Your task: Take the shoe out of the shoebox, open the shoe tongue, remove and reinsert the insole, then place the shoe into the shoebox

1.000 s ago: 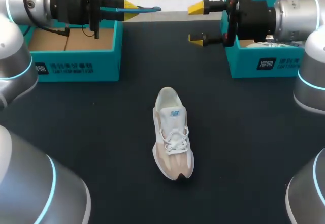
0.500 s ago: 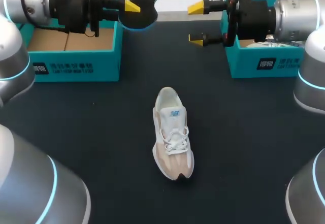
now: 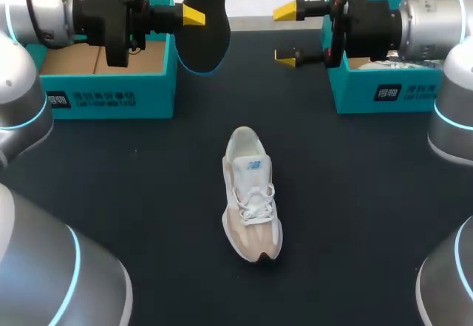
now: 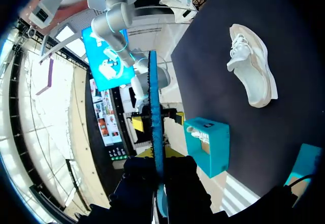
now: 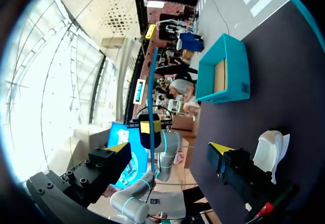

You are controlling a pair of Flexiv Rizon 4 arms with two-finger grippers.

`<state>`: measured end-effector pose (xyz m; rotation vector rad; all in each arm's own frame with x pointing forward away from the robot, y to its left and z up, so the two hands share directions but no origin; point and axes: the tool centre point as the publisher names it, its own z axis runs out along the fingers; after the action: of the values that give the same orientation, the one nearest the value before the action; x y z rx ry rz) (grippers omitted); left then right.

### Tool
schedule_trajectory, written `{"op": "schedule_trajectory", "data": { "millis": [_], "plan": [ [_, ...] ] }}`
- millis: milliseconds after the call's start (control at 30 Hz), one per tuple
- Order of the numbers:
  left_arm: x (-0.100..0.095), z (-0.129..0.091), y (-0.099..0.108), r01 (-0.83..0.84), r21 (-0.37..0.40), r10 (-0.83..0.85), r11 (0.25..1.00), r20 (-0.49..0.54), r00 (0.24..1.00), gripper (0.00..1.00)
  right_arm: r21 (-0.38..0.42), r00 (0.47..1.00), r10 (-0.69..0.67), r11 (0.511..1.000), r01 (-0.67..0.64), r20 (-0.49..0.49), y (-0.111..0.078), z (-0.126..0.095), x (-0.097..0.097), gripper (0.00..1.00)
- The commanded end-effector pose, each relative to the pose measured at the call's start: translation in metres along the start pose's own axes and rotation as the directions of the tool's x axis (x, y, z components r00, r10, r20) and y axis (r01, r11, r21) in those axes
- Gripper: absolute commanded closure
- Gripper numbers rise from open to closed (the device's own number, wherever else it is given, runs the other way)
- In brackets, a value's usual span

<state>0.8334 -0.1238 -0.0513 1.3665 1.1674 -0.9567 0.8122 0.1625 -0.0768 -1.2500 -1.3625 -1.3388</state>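
Note:
A white and beige shoe (image 3: pixel 250 193) lies on the dark table (image 3: pixel 148 193) in the middle, toe toward me. Its black insole (image 3: pixel 203 30) with a blue rim hangs in the air at the back, lying about flat. My left gripper (image 3: pixel 191 15) is shut on it. In the left wrist view the insole (image 4: pixel 155 117) runs edge-on from between the fingers, with the shoe (image 4: pixel 251 64) off to one side. My right gripper (image 3: pixel 284 34) stands open and empty opposite the insole. The right wrist view shows the insole (image 5: pixel 151 97) straight ahead of that gripper (image 5: pixel 170 148).
A teal shoebox (image 3: pixel 111 97) stands open at the back left, under my left arm. A second teal box (image 3: pixel 384 93) sits at the back right, under my right arm, with something white inside.
My left wrist has rolled, turning the insole from edge-on to lying about flat with its black face up toward the head camera. The right arm and the shoe have not moved.

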Motion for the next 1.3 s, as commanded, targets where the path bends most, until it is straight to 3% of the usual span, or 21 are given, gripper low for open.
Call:
{"op": "schedule_trajectory", "data": {
  "millis": [33,433,800,867,900,967,1000,1033,1300],
  "plan": [
    [0.014,0.003,-0.005,-0.003,-0.024,0.005,1.0,0.084,0.996,1.0,-0.002,1.0,0.0,1.0,0.0,-0.001,0.0,0.002,-0.001,0.0],
    [0.027,0.022,0.0,-0.038,-0.092,0.048,0.995,0.102,0.994,1.0,0.065,0.999,-0.019,0.998,0.021,-0.027,-0.022,0.021,0.004,0.0],
    [0.029,0.041,0.005,-0.03,-0.093,0.041,0.995,0.115,0.993,1.0,0.096,1.0,-0.011,0.995,0.014,-0.027,-0.031,0.044,0.005,0.0],
    [0.028,0.045,0.003,-0.03,-0.092,0.041,0.995,0.116,0.992,1.0,0.104,1.0,-0.01,0.995,0.013,-0.027,-0.031,0.048,0.005,0.08],
    [0.027,0.047,0.002,-0.033,-0.093,0.043,0.995,0.108,0.993,1.0,0.111,1.0,-0.009,0.994,0.012,-0.027,-0.031,0.05,0.005,0.22],
    [0.026,0.05,-0.001,-0.032,-0.095,0.043,0.995,0.106,0.993,1.0,0.123,1.0,-0.009,0.992,0.012,-0.026,-0.03,0.054,0.005,0.33],
    [0.026,0.051,-0.003,-0.032,-0.099,0.042,0.995,0.106,0.993,1.0,0.13,1.0,-0.009,0.991,0.012,-0.026,-0.03,0.056,0.005,0.49],
    [0.026,0.052,-0.004,-0.032,-0.1,0.043,0.994,0.107,0.993,1.0,0.132,1.0,-0.01,0.991,0.013,-0.026,-0.03,0.057,0.005,0.55],
    [0.027,0.06,-0.01,-0.021,-0.107,0.035,0.994,0.125,0.992,1.0,0.159,1.0,-0.011,0.987,0.015,-0.024,-0.03,0.066,0.005,0.76]
  ]
}}
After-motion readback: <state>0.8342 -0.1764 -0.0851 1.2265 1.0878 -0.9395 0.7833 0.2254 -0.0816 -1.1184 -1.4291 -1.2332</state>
